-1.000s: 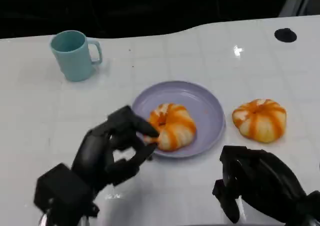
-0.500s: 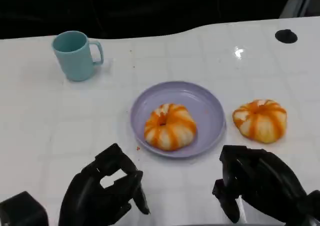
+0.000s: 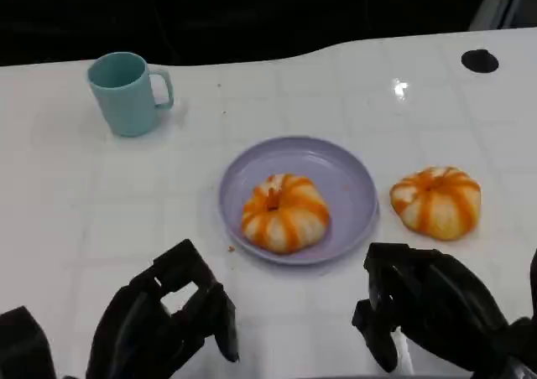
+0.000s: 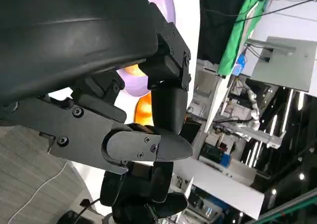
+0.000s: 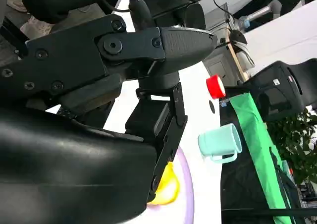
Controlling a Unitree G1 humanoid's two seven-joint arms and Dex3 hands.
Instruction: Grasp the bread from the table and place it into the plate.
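White tiled surface [image 3: 75, 228], dark backdrop behind its far edge. Landmark: lavender plate [image 3: 352, 178], roughly centre.

One orange-and-white striped bread [image 3: 285, 212] lies inside the plate, toward its near-left side. A second striped bread [image 3: 435, 199] sits on the surface just beside the plate's right rim, not touching it. A teal mug [image 3: 125, 92] stands well apart, far-left of the plate, with its handle facing the plate.

Left hand [image 3: 164, 320]: near-left of the plate, holding nothing, fingers curled closed. Right hand [image 3: 428, 308]: near-right of the plate, nearer to me than the loose bread; fingers curled inward, nothing in them, so clenched on air.

Judgement: the step in hand is the grasp of the loose bread, and the right hand is the closer one. Notes for doing it well:
- Spread the fingers before reaching; as curled now they would push the bread rather than enclose it.
- Come in from above and span the domed top, since the bread looks soft and rounded.
- Grip gently, enough to lift without crushing.
- Set it in the free right portion of the plate, clear of the bread already there.
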